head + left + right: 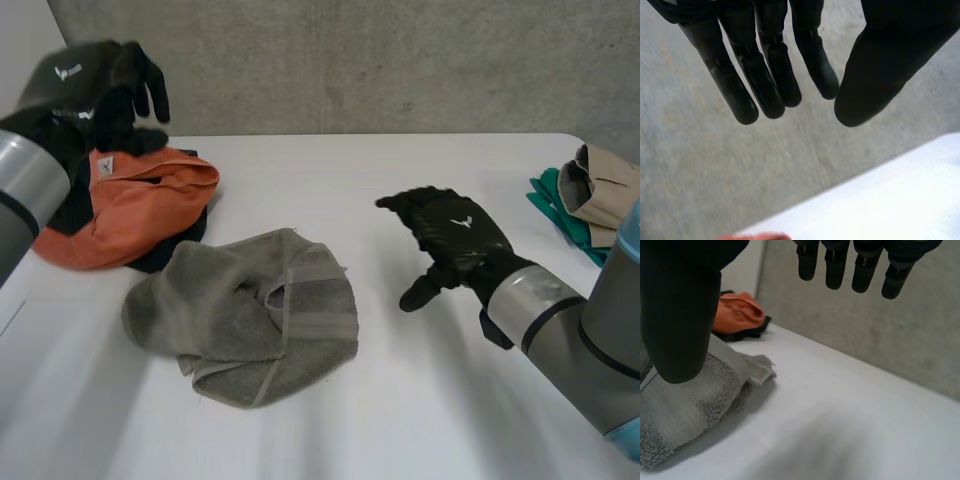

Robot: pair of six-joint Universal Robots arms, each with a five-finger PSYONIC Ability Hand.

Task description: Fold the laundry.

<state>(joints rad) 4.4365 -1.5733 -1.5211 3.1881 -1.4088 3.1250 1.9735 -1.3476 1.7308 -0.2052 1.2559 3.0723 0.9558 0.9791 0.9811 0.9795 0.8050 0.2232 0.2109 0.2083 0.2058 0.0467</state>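
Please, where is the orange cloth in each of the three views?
Head view: the orange cloth at the left of the white table, by the left hand.
Left wrist view: a sliver beside the table's edge, beyond the fingers.
Right wrist view: it lies behind the grey towel, past the right hand.
Shared landmark: the white table.

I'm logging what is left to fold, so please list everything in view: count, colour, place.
towel: one, grey, crumpled at the table's middle
orange cloth: one, orange, bunched at the table's left rear
black cloth: one, black, under the orange cloth
beige garment: one, beige, at the table's right edge
green garment: one, green, under the beige garment
table: one, white
wall: one, grey, behind the table
left hand: one, black, open, raised above the orange cloth
right hand: one, black, open, right of the towel
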